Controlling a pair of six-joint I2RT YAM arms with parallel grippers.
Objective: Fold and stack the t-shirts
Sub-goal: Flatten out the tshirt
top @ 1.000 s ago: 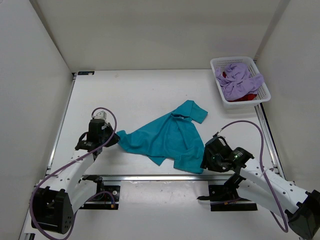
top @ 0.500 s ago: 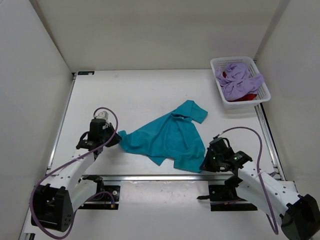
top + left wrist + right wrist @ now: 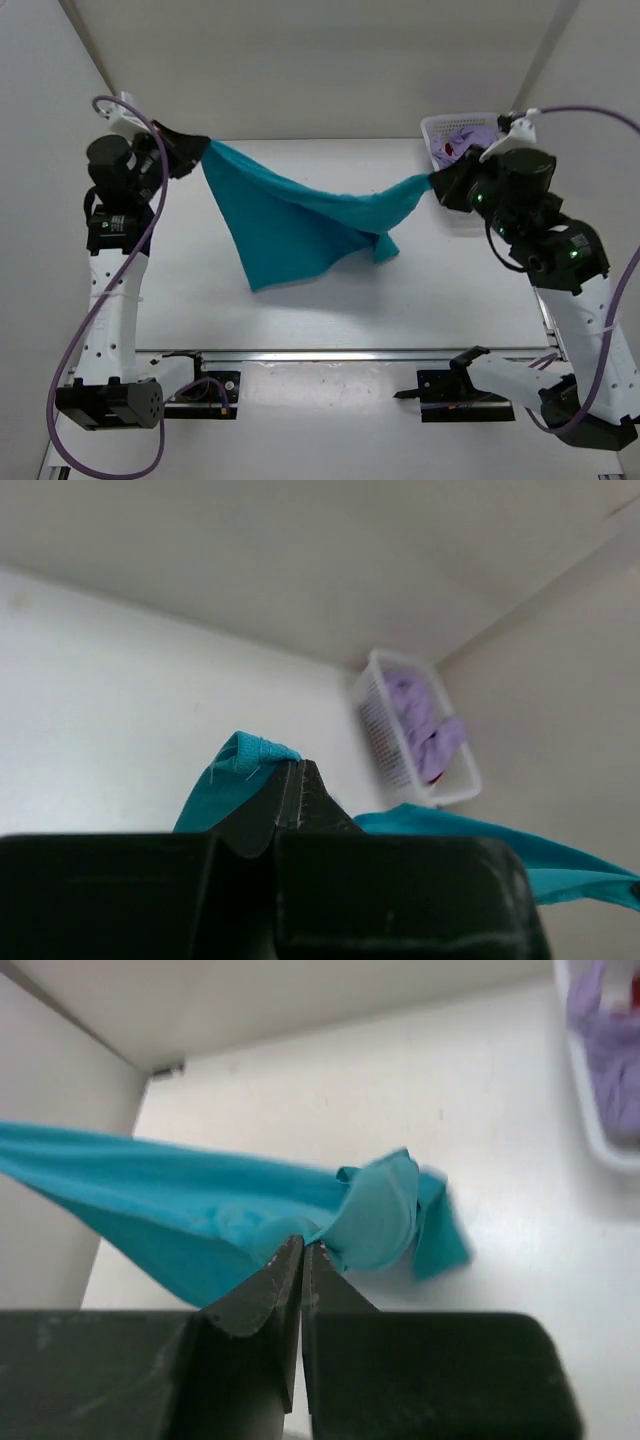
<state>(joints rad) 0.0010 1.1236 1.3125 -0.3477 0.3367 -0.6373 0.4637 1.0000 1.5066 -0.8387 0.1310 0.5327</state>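
No words, numbers, brands or signs can be read in any of the views.

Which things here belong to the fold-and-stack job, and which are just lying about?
Part of the job:
- teal t-shirt, held up in the air between the left fingers and right fingers, both shut on it
- lavender t-shirt and red t-shirt, lying in the white mesh basket

Just there:
- the white mesh basket itself
- table
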